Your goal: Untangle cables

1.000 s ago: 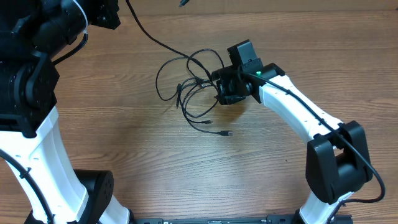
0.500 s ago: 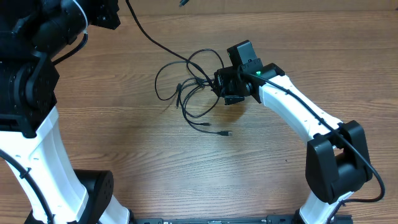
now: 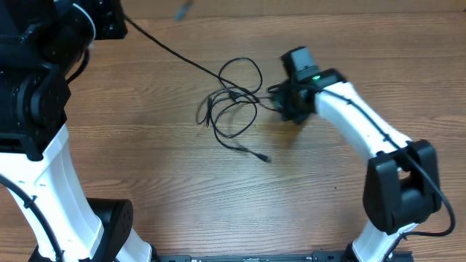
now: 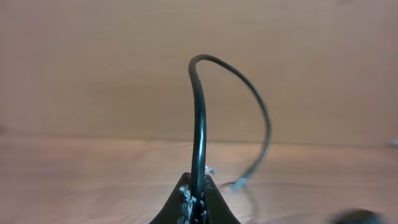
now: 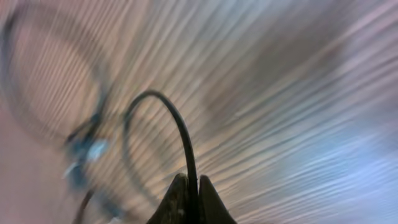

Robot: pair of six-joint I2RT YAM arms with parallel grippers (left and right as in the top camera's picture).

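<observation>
The cables [image 3: 231,94] lay in a loose tangle of loops near the middle of the bench [image 3: 145,175]. We saw the bundle drawn narrower than a second before, its leftmost loop pulled in toward the centre. One strand ran up and left, straighter than earlier, to the left pincer [image 4: 198,202], whose fingers were closed tight on that cord. Beyond the grip the cord arched over and curved down to a free tip. A plug end [image 3: 263,157] rested on the wood below the tangle, about where it had been. On the other side a strand led to the right pincer [image 3: 286,102], which had shifted rightward, away from the loops, since the earlier frames. Our right wrist view was smeared, yet it showed the fingers clamped on a thin black cord
</observation>
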